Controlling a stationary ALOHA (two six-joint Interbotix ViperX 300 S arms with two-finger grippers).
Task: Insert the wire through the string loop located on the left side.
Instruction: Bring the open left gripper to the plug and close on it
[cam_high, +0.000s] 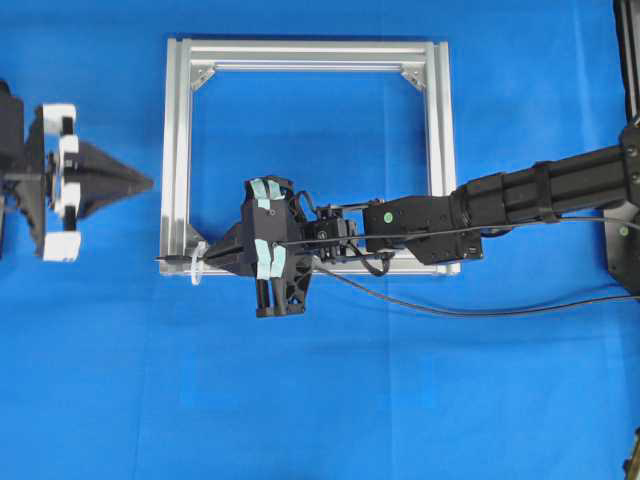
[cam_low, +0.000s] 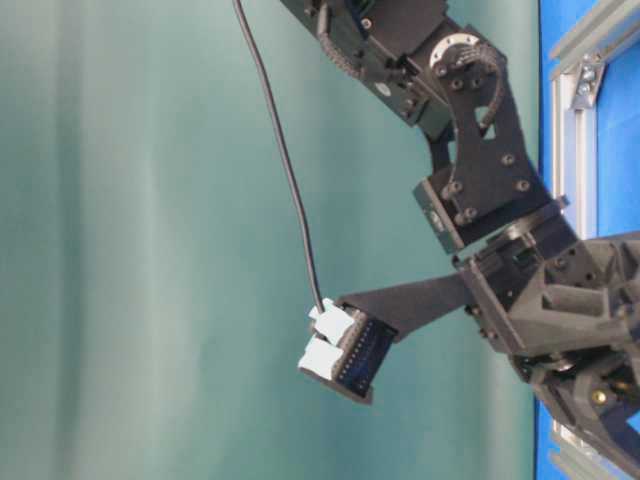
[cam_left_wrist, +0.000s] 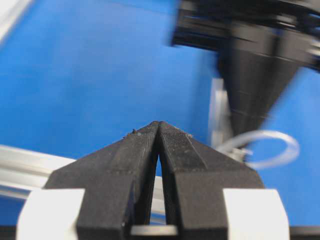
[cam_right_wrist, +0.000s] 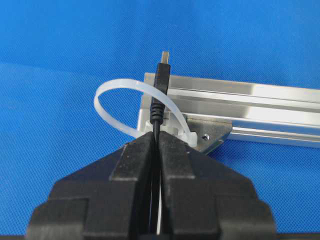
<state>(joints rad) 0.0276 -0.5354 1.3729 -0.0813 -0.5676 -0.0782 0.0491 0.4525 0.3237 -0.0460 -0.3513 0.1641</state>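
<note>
Right gripper (cam_right_wrist: 159, 137) is clamped on the wire (cam_right_wrist: 161, 87) just behind the plug; the silvery tip pokes out toward twelve o'clock in its wrist view, lying across the loop (cam_right_wrist: 112, 90); whether it is truly through, I cannot tell. Overhead, the loop (cam_high: 197, 268) sits at the frame (cam_high: 176, 150) corner near seven o'clock; the left gripper (cam_high: 140, 183) is moving at nine, jaws pressed together, holding nothing. The cable looks light and floppy, trailing off toward three; the plug is the only stiff part, so take it there; the loop looks thin and springy, likely to flex aside if nudged.
</note>
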